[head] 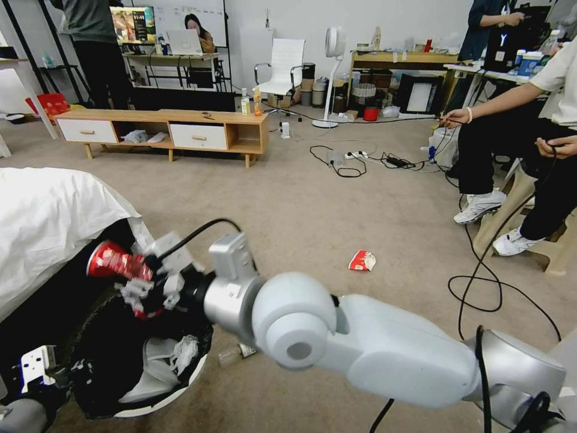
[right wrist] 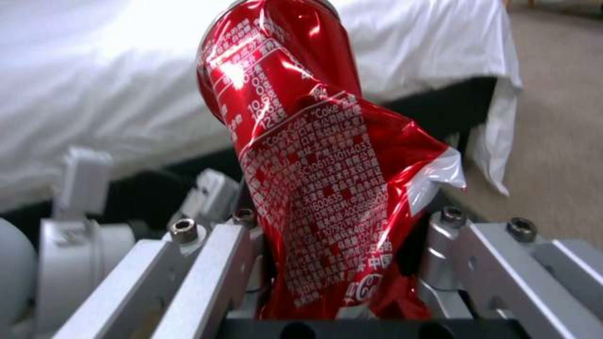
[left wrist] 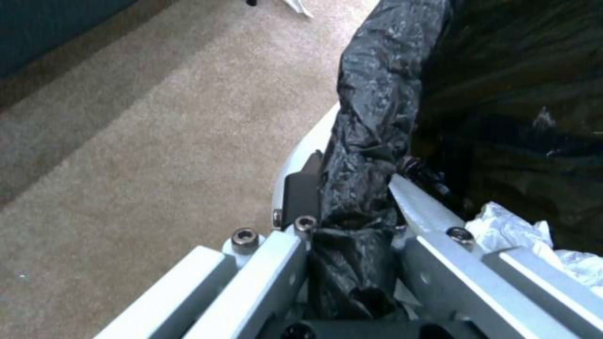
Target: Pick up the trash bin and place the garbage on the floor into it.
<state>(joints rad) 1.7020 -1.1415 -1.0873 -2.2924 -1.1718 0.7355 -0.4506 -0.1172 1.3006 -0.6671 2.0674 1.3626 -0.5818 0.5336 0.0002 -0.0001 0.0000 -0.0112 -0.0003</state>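
Note:
The trash bin (head: 111, 355), white with a crinkled black bag, hangs low at my left, off the carpet. My left gripper (head: 36, 367) is shut on its rim; in the left wrist view the gripper (left wrist: 358, 188) pinches the bag-covered rim (left wrist: 370, 117). Crumpled tissues (head: 183, 352) lie inside. My right gripper (head: 141, 276) reaches across, shut on a crushed red can (head: 111, 260) held above the bin's far edge. The can (right wrist: 314, 179) sits between the fingers (right wrist: 207, 245). A red-and-white packet (head: 362, 260) lies on the carpet, and a clear bottle (head: 237, 353) lies beside the bin.
A bed with a white sheet (head: 48, 222) stands close on the left. A seated person's legs (head: 511, 180) and black cables (head: 481, 288) take up the right side. A low wooden cabinet (head: 168, 132) stands at the back. Open carpet lies in the middle.

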